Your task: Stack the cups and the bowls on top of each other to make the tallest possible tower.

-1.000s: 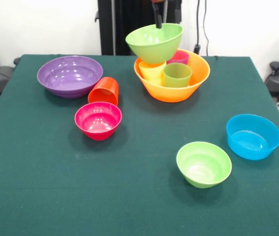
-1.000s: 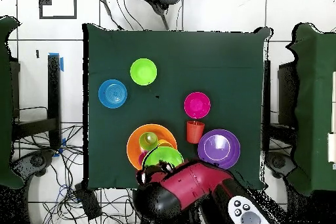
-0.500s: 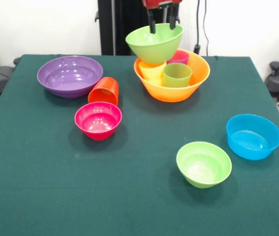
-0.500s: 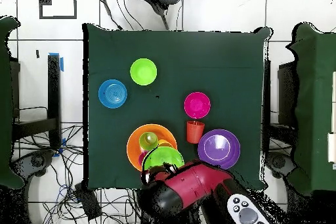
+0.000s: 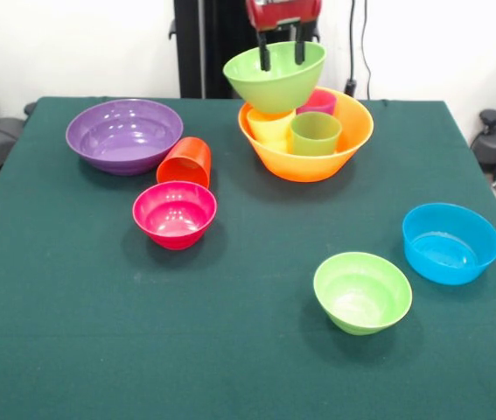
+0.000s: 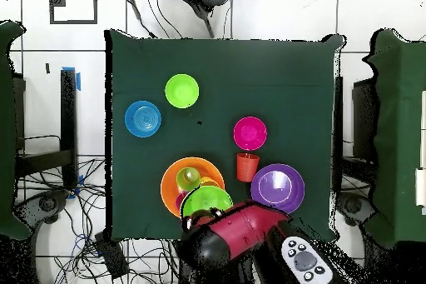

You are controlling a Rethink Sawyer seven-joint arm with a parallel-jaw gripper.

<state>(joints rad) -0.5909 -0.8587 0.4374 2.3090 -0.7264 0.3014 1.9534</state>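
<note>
Green tabletop (image 5: pixel 99 350): the tool (image 5: pixel 282 58) is hanging fingers apart, both inside the green bowl's (image 5: pixel 274 79) far rim, gripping nothing; the bowl is resting tilted on the yellow cup (image 5: pixel 270 128) inside the orange bowl (image 5: pixel 310 166), adding height.

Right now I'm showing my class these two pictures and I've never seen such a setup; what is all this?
It is a red and black robot arm at a green table. One picture looks across the table, the other straight down. Its gripper hangs open over a large light green bowl, holding nothing. That bowl sits tilted on a yellow cup inside a large orange bowl, beside a green cup and a magenta cup. Loose on the cloth: a purple bowl, orange-red cup on its side, pink bowl, small green bowl, blue bowl.
</note>
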